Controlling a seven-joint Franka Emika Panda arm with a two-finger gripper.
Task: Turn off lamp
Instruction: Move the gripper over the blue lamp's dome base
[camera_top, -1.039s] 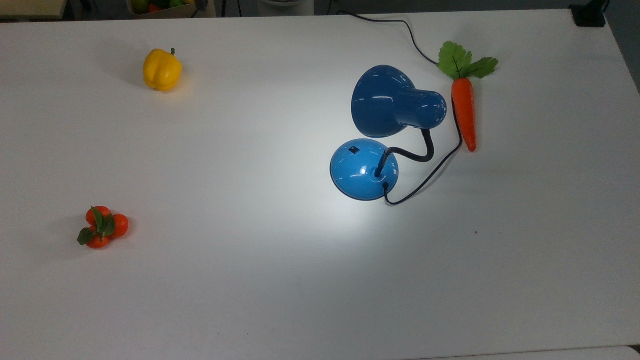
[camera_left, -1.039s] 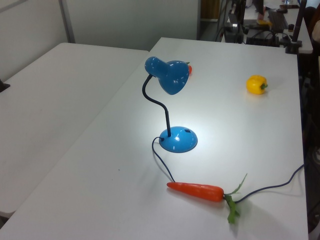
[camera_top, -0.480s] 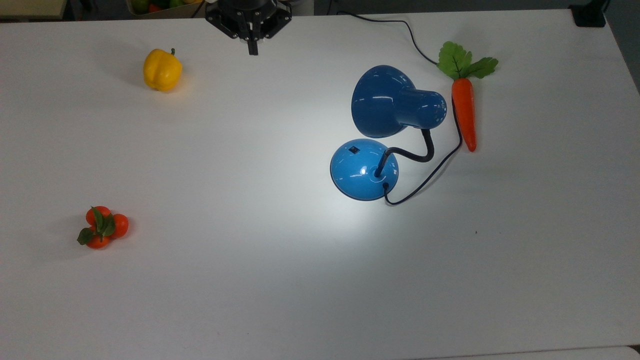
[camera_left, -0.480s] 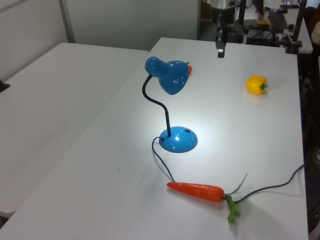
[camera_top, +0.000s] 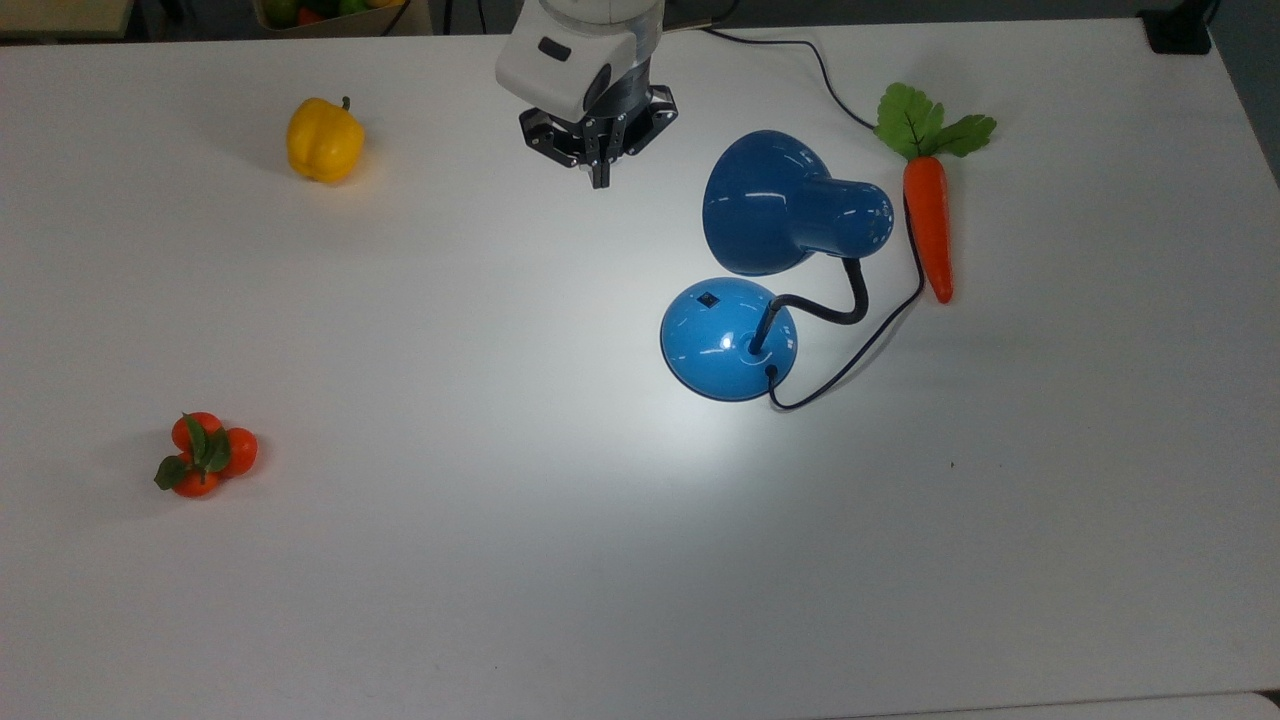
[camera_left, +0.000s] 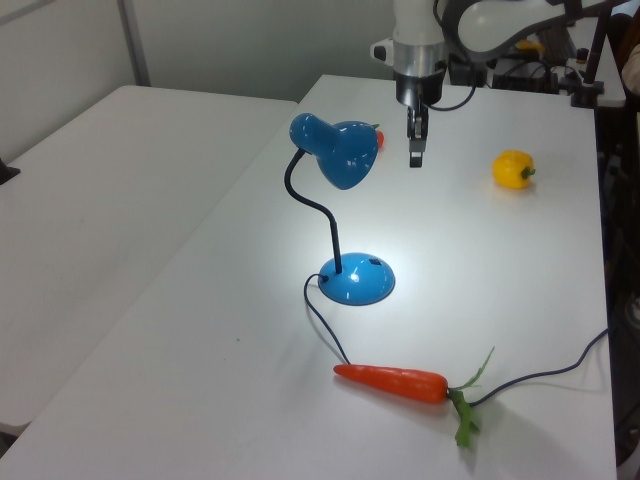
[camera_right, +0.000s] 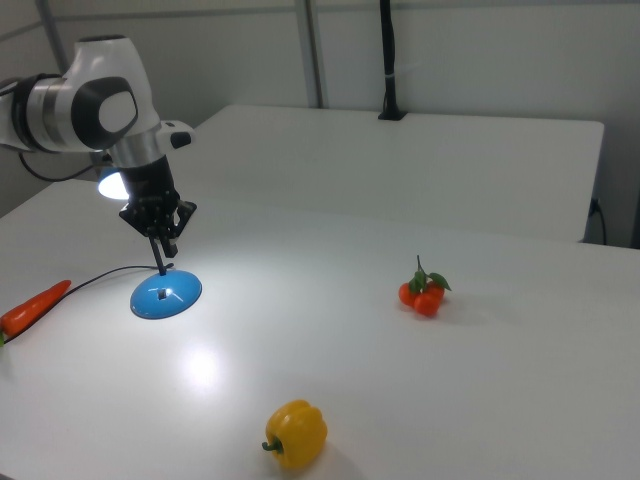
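Pincer (camera_top: 600, 180) has come in from the worktop's far edge over the last sec; now hangs w/ fingers pressed together, holding nothing, just beside the lamp (camera_top: 728, 338) shade on the top view's left, well above the surface. Lamp sits mid-worktop (camera_top: 480, 560), still lit, bright pool around its base. Switch (camera_top: 708, 298) untouched, so the press isn't done yet; approach only. Room: open surface btwn pincer and base. Shade overhangs close to the switch, so I'd come down on the top view's left of it. Carrot (camera_top: 928, 225) and cord (camera_top: 850, 365) lie beyond the lamp; pepper (camera_top: 324, 140) and tomatoes (camera_top: 205, 455) well apart.
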